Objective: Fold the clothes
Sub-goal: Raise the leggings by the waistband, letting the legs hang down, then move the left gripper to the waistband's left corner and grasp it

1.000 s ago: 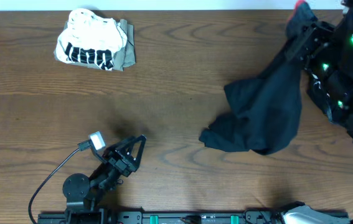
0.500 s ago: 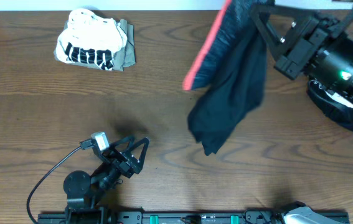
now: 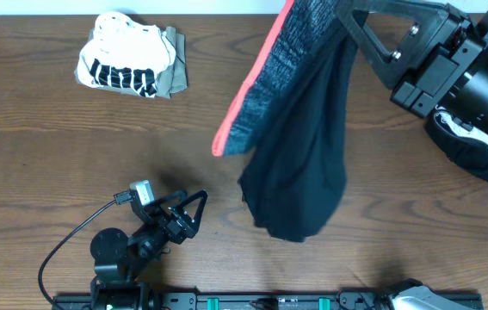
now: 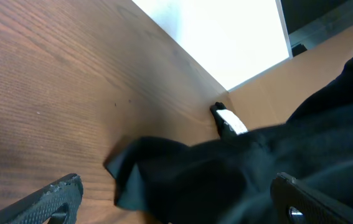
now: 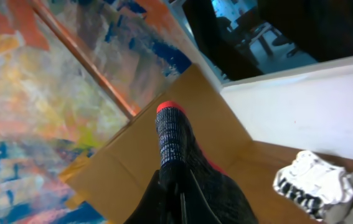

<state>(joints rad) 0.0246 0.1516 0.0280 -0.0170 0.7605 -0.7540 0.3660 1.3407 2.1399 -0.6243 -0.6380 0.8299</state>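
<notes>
Brown wooden table (image 3: 37,164) — 1 folded white-and-olive bundle (image 3: 132,66) lies near its far left corner.

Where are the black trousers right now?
In the overhead view the black trousers hang right of centre from the shut right hand. The open left hand is to their lower left.

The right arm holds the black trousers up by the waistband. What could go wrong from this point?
The black trousers hang from one pinch at the grey waistband; they may slip out and fall in a heap.
The hanging legs are bunched, so they could land twisted on the table.
The cloth hangs near the open left jaws and might snag there.
</notes>
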